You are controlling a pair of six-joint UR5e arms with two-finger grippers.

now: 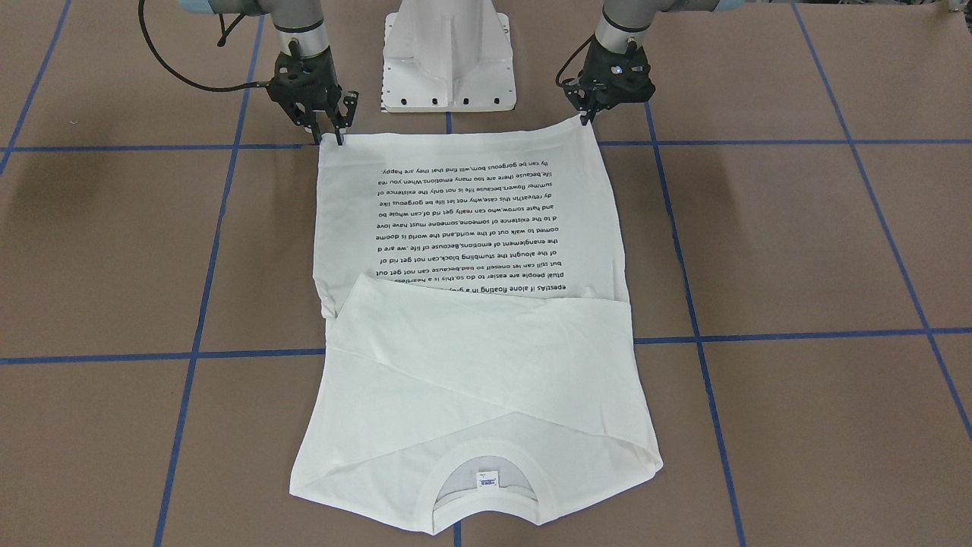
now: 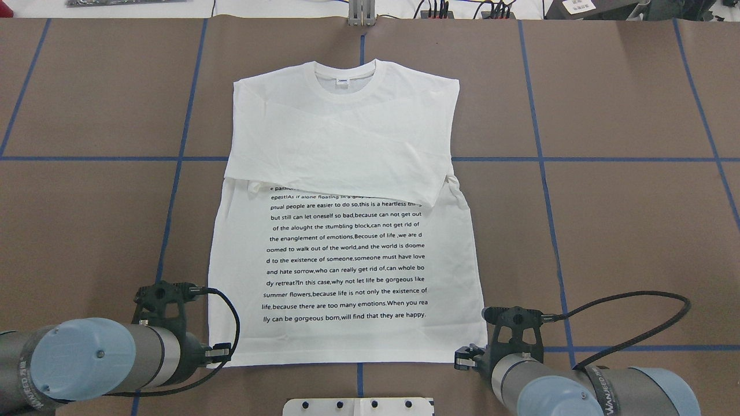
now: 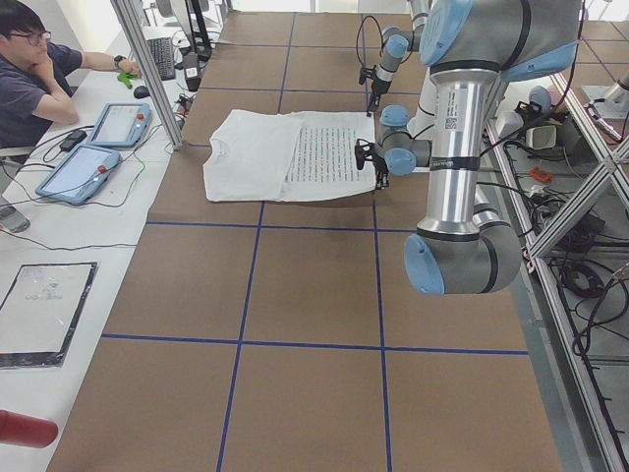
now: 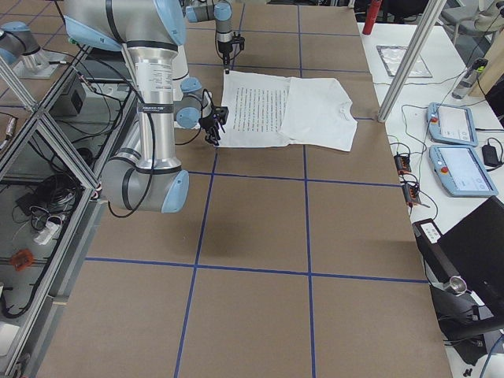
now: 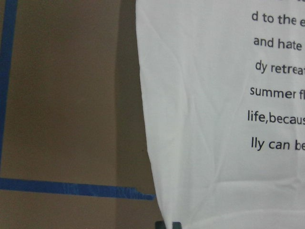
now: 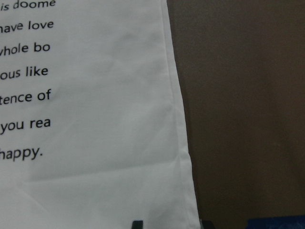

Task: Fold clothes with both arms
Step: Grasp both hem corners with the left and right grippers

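The white T-shirt [image 1: 471, 365] [image 2: 347, 260] lies flat on the brown table with the black text facing up. Its sleeves are folded across the chest and its collar is at the far end from the robot. My left gripper [image 1: 588, 118] [image 2: 222, 349] is at the hem corner on my left, its tips [image 5: 169, 225] close together on the fabric, and that corner is slightly raised. At the other hem corner my right gripper [image 1: 328, 137] [image 2: 462, 355] is open, with its fingertips [image 6: 137, 224] apart on either side of the corner.
The white pedestal base [image 1: 448, 61] stands just behind the hem, between the two arms. Blue tape lines [image 2: 543, 159] grid the table. A person [image 3: 29, 69] sits at a side bench with teach pendants [image 3: 98, 147] beyond the collar end.
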